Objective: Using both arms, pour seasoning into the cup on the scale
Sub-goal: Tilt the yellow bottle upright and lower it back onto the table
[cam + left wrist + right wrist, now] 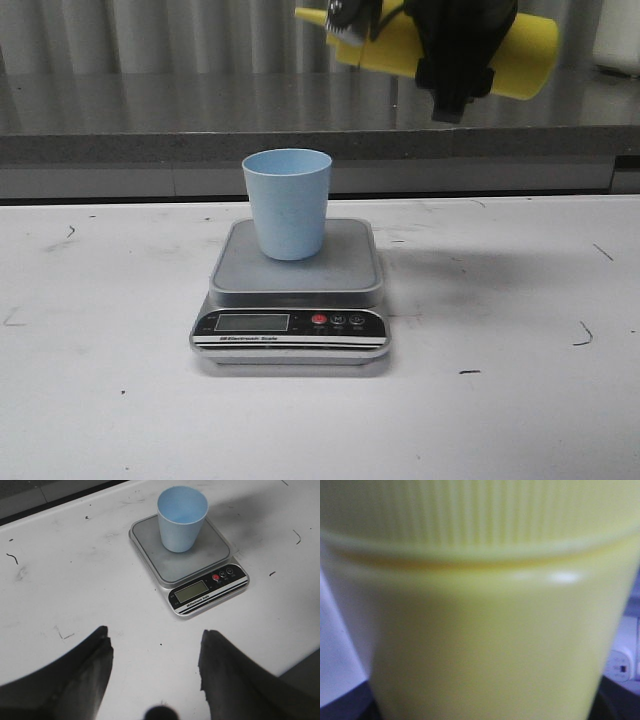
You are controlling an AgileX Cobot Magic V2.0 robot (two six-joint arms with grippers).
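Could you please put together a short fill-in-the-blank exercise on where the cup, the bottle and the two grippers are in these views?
1. The pale blue cup stands upright on the platform of the ____.
2. The right gripper holds the yellow bottle tipped on its side, high above the ____.
3. The left gripper holds nothing; its fingers are ____.
4. Seen from above, the inside of the cup looks ____.

Missing words: scale; table; open; empty

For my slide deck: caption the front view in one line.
Right gripper holds a yellow bottle tipped sideways, high above an upright blue cup on the scale.
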